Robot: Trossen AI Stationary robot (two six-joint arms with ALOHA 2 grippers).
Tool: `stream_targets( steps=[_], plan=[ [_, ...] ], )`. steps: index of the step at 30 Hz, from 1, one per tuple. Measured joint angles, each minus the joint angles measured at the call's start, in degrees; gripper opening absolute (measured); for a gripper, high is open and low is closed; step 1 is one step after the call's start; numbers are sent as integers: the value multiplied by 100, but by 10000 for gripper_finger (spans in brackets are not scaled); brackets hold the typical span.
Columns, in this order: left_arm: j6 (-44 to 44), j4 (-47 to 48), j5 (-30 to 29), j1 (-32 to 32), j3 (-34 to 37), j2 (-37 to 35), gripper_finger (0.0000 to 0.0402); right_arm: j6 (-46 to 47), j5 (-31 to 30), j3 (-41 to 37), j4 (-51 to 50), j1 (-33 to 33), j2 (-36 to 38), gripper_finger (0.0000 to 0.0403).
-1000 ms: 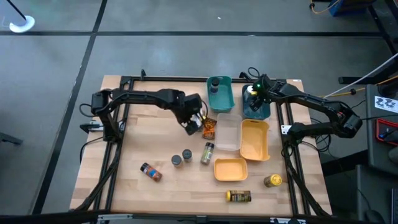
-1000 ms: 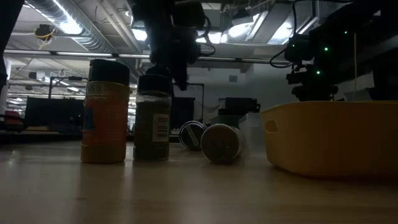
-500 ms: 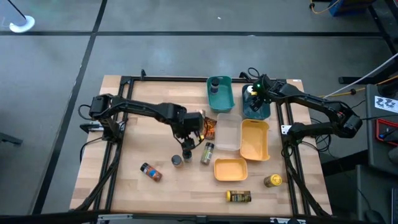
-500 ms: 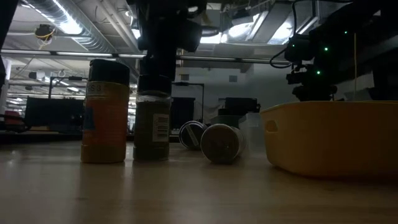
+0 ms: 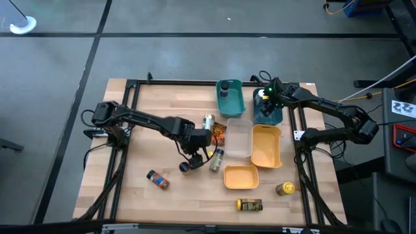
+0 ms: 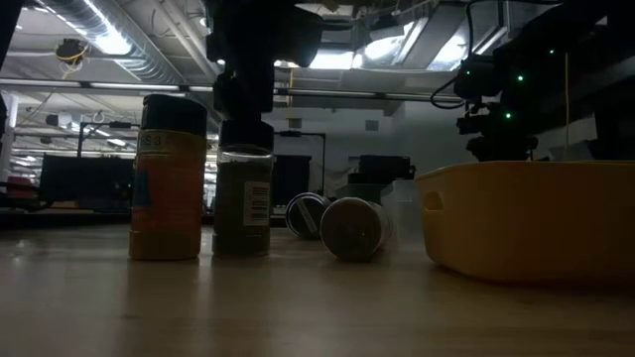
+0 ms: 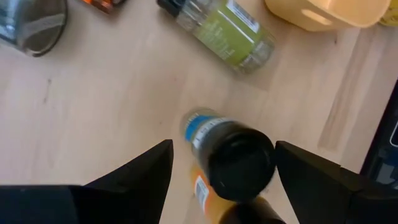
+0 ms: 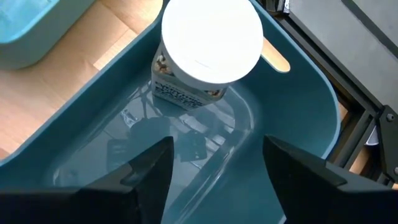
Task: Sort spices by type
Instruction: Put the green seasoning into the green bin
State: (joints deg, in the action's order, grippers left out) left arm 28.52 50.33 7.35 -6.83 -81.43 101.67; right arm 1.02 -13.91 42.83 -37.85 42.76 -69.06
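Note:
My left gripper (image 5: 194, 156) hangs open over the table's middle. Its fingers stand either side of, and above, a black-lidded spice jar (image 7: 239, 162) that stands upright on the wood (image 6: 243, 198). An orange jar (image 5: 185, 167) stands beside it, and a green jar (image 7: 227, 31) lies on its side nearby. My right gripper (image 8: 217, 180) is open over the dark teal bin (image 8: 298, 106), in which a white-lidded jar (image 8: 211, 37) stands on its base.
Orange packets (image 5: 219, 133) and a pale-lidded jar (image 5: 208, 121) lie by the clear bin (image 5: 238, 138). Two yellow bins (image 5: 265, 146) (image 5: 240, 176) sit right of centre. A teal bin (image 5: 230, 97) holds a jar. More jars lie near the front (image 5: 158, 179) (image 5: 249, 205) (image 5: 285, 189).
My left gripper has swung toward the table's near edge, from beside the orange packets to above the standing jars. The pale-lidded jar by the packets, covered before, now shows. My right arm has kept still.

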Motion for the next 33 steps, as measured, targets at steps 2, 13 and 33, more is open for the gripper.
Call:
stream_targets(
  steps=[2,13,33],
  plan=[
    [2,0,0,-54,0,0,265,0,1,0,0,2,0,246],
    [4,9,-56,-112,2,0,265,0,4,0,-2,2,0,246],
    [-25,11,-277,-379,2,0,265,0,6,0,-2,2,-2,246]
  ],
)
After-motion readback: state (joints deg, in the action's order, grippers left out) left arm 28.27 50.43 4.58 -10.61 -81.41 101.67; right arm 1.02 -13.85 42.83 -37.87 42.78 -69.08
